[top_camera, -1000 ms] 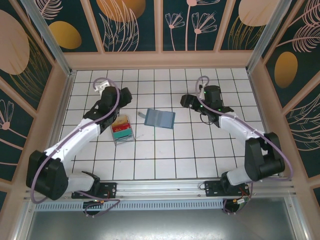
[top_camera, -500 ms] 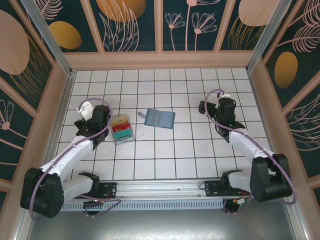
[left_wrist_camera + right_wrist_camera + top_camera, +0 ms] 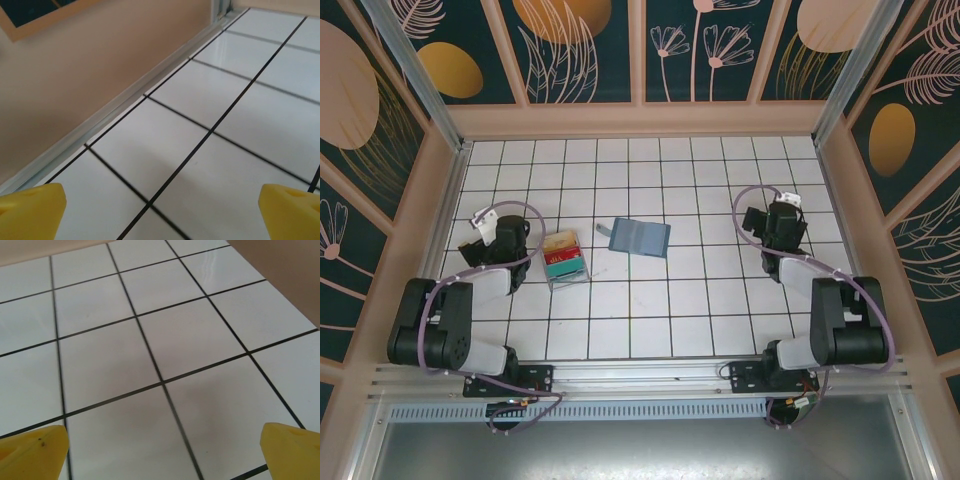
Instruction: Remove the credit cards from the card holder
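**Both grippers wide open, card holder sitting untouched mid-table**

Biggest thing first: a glossy white tiled table (image 3: 650, 320) with thin dark grout lines. The flat, soft-looking slate-blue card holder (image 3: 642, 238) lies near the middle, nothing touching it. Just left of it is a clear plastic tray (image 3: 570, 281) with orange, red and teal stuff inside. The left gripper (image 3: 160, 212) and right gripper (image 3: 162, 450) have chunky yellow fingertips (image 3: 30, 212) spread wide, holding nothing, well apart from the holder.

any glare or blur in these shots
Top external: evenly lit and sharp, card holder and clear tray crisp, soft shadows on the tiles. Left wrist: the tool's yellow fingertips look soft, floor lines clear. Right wrist: faint sheen on the far tiles, fingertips slightly blurred.
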Tool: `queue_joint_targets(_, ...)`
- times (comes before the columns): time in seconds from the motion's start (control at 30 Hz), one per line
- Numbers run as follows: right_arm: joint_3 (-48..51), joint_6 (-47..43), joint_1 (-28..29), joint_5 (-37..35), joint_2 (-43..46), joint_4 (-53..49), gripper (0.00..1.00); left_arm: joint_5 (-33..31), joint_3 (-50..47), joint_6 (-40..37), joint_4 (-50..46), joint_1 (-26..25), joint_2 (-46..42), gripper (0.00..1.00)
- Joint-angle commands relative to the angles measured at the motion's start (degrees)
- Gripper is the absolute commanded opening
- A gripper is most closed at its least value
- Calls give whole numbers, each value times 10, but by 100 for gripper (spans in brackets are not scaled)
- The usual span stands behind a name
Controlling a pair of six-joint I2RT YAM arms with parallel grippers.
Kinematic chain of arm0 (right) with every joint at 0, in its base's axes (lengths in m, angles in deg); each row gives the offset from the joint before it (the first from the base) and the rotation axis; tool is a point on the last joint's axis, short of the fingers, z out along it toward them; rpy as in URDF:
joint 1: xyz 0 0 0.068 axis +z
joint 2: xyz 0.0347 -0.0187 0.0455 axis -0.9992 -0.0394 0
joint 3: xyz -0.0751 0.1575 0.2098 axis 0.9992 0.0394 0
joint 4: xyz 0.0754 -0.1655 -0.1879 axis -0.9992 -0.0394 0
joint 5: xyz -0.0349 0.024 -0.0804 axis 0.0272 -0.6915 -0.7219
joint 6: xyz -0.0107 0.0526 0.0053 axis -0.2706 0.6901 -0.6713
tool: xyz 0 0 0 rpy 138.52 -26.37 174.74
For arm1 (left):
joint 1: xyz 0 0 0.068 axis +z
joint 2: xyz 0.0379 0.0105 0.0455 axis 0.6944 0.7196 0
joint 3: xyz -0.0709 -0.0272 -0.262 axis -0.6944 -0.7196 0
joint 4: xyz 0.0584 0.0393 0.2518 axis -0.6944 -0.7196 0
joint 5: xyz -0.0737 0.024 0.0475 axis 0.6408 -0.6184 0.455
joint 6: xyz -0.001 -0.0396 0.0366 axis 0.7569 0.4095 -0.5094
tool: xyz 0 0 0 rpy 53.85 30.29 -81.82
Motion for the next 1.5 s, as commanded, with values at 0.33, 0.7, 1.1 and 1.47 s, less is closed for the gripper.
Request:
queue_joint_targets(0.33, 28, -10, -54, 90, -64, 197, 99, 131, -10, -24, 109, 35, -5, 99)
queue_joint_targets(0.7, 75, -36, -50, 169, -63, 296, 99, 239, -106, -109, 376, 37, 17, 99)
queue_joint_targets(1.1, 157, -46, -54, 202, -66, 444, 99, 340, -141, -149, 467, 37, 47, 99)
queue_joint_targets(1.47, 162, -54, -46, 197, -72, 455, 99, 347, -131, -150, 447, 39, 46, 99)
